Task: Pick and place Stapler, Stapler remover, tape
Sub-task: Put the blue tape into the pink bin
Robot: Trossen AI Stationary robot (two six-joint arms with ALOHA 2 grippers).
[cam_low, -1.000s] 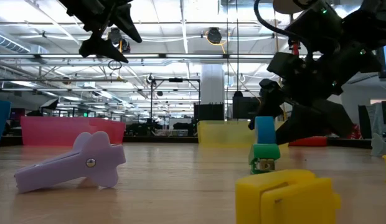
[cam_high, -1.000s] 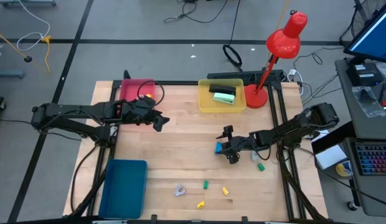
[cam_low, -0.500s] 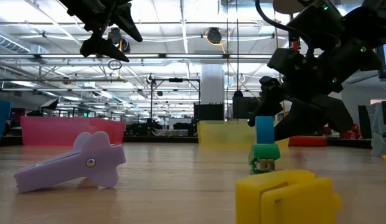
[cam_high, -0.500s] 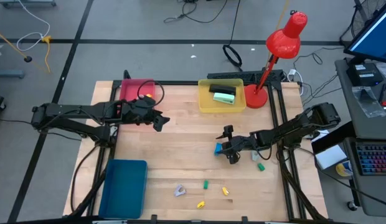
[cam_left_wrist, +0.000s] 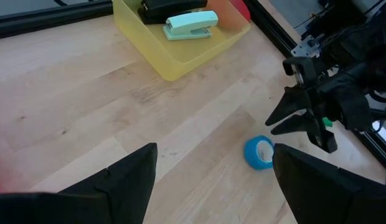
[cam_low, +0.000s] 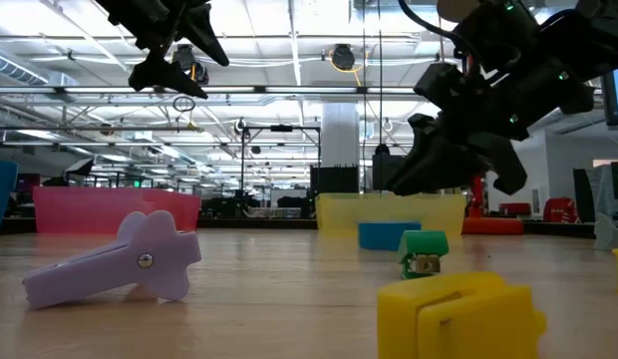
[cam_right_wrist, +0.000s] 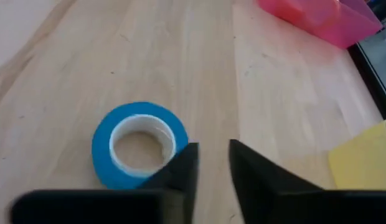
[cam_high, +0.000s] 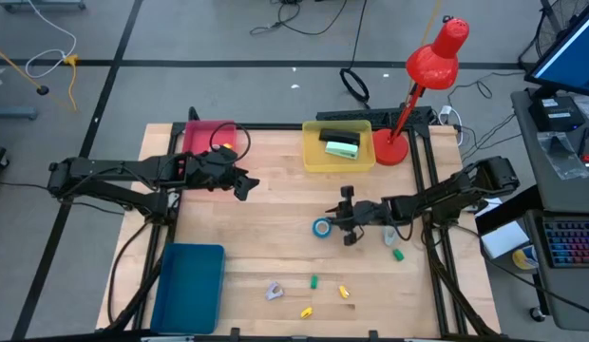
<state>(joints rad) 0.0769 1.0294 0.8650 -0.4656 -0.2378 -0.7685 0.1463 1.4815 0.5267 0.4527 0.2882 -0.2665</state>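
— While the right gripper (cam_right_wrist: 211,167) is hanging low over the middle of the table, which step would you say is in hand?

— Picking the tape, I judge. The blue tape roll (cam_high: 321,228) is lying flat on the wood just beside that gripper, touching neither finger. The fingers are drawn nearly together with nothing between them, so nothing is being carried.

— So what is the next move calling for?

— Spreading those fingers, setting one inside the ring and one outside it, then closing on the wall. Where the roll is meant to go I cannot tell. The green stapler (cam_high: 342,147) is sitting in the yellow tray (cam_high: 312,160).

— And the left gripper (cam_high: 242,182)?

— Waiting above the table near the pink tray (cam_high: 204,133), fingers wide and empty.

— What else is lying on the surface?

— It is pale wooden planking. The purple staple remover (cam_low: 120,259) is resting near the front edge with small green and yellow blocks around it, a blue bin (cam_high: 190,285) is sitting at the front left corner, and a red desk lamp (cam_high: 432,62) is standing at the back right.

— And the room?

— A big hall is showing behind, with ceiling lights and racks; cables are trailing over the grey floor, and a monitor and keyboard are sitting to the right.
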